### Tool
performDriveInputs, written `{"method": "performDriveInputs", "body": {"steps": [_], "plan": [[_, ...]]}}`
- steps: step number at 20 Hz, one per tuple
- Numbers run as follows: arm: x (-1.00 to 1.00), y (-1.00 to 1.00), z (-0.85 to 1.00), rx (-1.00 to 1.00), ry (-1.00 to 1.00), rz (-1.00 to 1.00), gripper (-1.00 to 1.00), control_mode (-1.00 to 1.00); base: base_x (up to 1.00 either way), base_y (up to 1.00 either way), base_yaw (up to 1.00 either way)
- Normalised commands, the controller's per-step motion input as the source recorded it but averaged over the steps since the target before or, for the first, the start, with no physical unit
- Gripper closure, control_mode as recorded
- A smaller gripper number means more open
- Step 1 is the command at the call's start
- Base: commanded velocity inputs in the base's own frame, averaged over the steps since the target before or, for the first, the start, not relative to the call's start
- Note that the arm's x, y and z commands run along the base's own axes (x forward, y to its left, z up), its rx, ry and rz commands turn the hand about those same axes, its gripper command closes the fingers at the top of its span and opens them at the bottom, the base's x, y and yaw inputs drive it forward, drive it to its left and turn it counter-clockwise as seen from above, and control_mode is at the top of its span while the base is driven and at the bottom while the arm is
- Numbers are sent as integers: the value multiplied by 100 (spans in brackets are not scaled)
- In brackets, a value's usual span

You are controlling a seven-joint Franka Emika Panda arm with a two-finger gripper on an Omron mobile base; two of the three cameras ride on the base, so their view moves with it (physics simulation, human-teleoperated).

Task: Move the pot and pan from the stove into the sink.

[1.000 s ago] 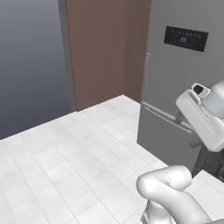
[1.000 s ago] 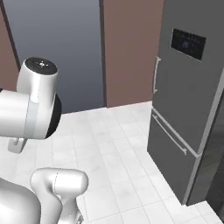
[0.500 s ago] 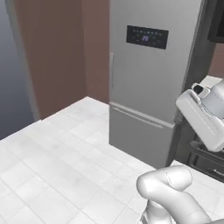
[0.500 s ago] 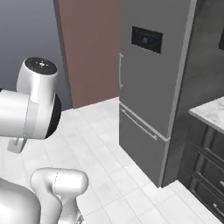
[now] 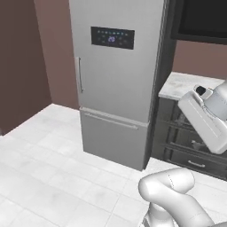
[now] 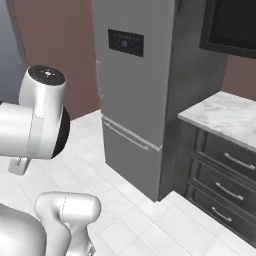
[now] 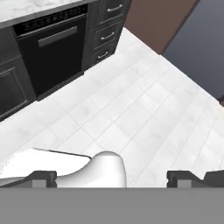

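So right now the base cameras are facing a tall silver fridge [image 5: 117, 84] with a small dark display panel [image 5: 112, 37] up on its door and a long vertical handle [image 5: 80, 74] on the door's left edge. The fridge stands on a white tiled floor [image 5: 40, 173], with a brown wall [image 5: 55, 48] just to its left.

Right beside the fridge, on its right, there's a run of dark drawers [image 6: 222, 185] with silver pulls, topped by a white marble surface [image 6: 225, 115]. Above that surface hangs a dark cabinet or appliance front [image 6: 232, 25], can't tell which.

The hand camera looks down at the same white tiles, with a black oven-style door [image 7: 52, 52] set in dark cabinets under a strip of marble, and a stack of small drawers [image 7: 107, 28] touching its right side.

The claw [image 7: 113, 177] has its two dark tips spread wide apart at the bottom of the hand view, nothing between them.

As for the pot, pan, stove and sink: can't say where they are from here.
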Motion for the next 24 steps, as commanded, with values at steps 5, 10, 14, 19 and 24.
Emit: {"method": "performDriveInputs", "body": {"steps": [5,10,14,19,24], "plan": [[0,0,0,0,0,0,-100,100,1,-15,-40],[0,0,0,0,0,0,-100,100,2,-13,-41],[0,0,0,0,0,0,-100,100,1,-14,-41],[0,0,0,0,0,0,-100,100,1,-15,-41],[0,0,0,0,0,0,-100,100,1,-16,-41]]}}
